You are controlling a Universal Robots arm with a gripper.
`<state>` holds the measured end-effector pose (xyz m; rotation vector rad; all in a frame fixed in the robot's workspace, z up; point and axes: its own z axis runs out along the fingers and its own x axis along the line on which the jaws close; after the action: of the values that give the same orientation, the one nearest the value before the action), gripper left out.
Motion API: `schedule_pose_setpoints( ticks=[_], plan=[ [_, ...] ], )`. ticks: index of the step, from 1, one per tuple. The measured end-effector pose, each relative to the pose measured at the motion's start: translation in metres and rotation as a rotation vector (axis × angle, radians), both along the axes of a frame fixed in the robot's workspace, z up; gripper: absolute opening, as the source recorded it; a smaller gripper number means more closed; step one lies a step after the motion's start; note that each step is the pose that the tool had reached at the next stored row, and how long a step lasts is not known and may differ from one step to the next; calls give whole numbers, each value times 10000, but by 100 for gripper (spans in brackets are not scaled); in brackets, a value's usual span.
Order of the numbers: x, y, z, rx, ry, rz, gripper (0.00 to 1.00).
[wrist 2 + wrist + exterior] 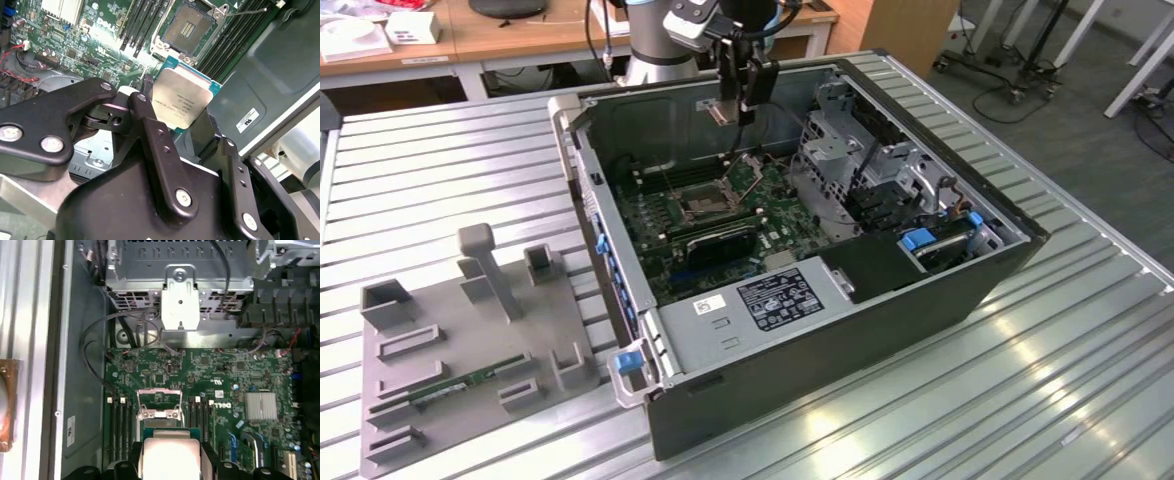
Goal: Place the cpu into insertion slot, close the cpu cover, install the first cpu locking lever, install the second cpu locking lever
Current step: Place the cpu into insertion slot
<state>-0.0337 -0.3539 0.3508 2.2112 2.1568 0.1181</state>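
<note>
While the cpu [182, 100] sits pinched by its edges between the two black fingers [155, 145] of the hand [177, 117], it hangs over the open computer case [854, 330], not yet in the insertion slot [187, 30]. The second wrist view gives the closest look. The chip's pale metal top faces the camera at a tilt, with a teal-green border round it. Past it the slot lies uncovered, its dark field of contacts bare inside the silver rim. Long black memory slots [230, 40] run on either side of it on the green motherboard [75, 40].

In the first wrist view the cpu [170, 457] is a pale square between the fingertips, with the insertion slot [159, 405] just beyond it. That view also takes in a finned heat sink [260, 406], a grey metal drive cage [180, 270] and loose black cables [100, 335].

The exterior view sets the height: the hand [731, 112] is up near the case's top edge, well apart from the slot [707, 205] down on the board. To the exterior view's left, on the ribbed metal counter [1067, 380], a grey fixture tray [454, 340] holds a green memory stick [460, 385].
</note>
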Motion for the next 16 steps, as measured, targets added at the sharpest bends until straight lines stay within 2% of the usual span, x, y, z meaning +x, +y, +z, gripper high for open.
schedule_pose_setpoints(
  ticks=[5, 16],
  plan=[
    [0, 0, -2, 0, 1, -473, 54],
    [0, 0, -2, -1, 0, -513, 54]
  ],
)
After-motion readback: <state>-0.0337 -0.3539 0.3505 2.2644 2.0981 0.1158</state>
